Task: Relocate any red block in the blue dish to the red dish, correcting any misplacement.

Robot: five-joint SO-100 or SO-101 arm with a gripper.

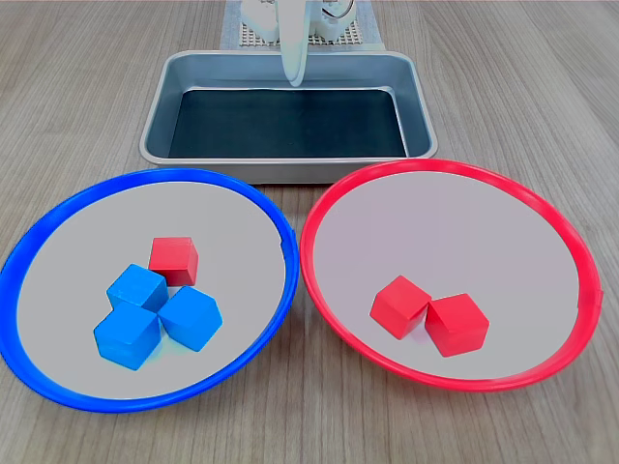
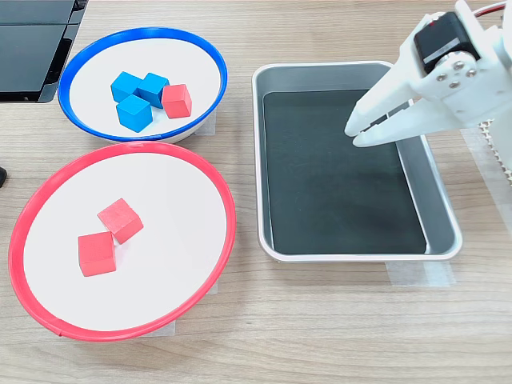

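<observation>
Red block (image 1: 174, 260) in blue dish (image 1: 58, 224) | tool (image 2: 358, 131) well apart, seemingly closed

No text, label, brand, number or sign can be read in either exterior view. The cubes, both dishes, the metal tray (image 1: 290, 155) and the desk (image 2: 320, 336) carry plain surfaces with no readable marks.
</observation>
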